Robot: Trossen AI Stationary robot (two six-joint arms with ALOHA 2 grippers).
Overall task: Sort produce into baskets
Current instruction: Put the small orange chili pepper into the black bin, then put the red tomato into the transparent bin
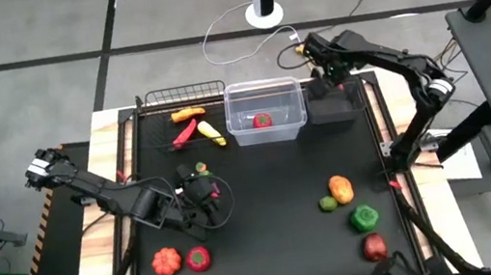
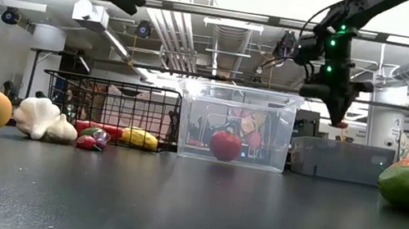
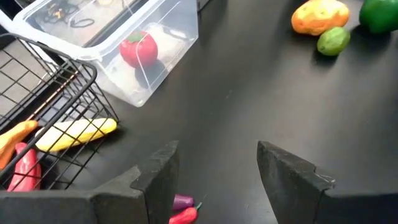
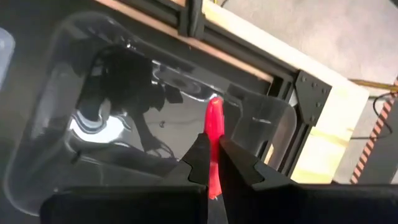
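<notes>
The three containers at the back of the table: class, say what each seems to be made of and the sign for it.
Wire basket: thin black metal rods, probably coated; open grid. Clear bin: glossy transparent plastic; the red tomato shows through its wall. Low tray: greyish, cloudy plastic, likely; smooth walls, hard to tell further.

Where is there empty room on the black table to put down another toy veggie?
The widest bare patch is mid-table, between the left gripper and the orange and green produce on the right, in front of the clear bin. It's crowded around the left gripper and inside the wire basket.
</notes>
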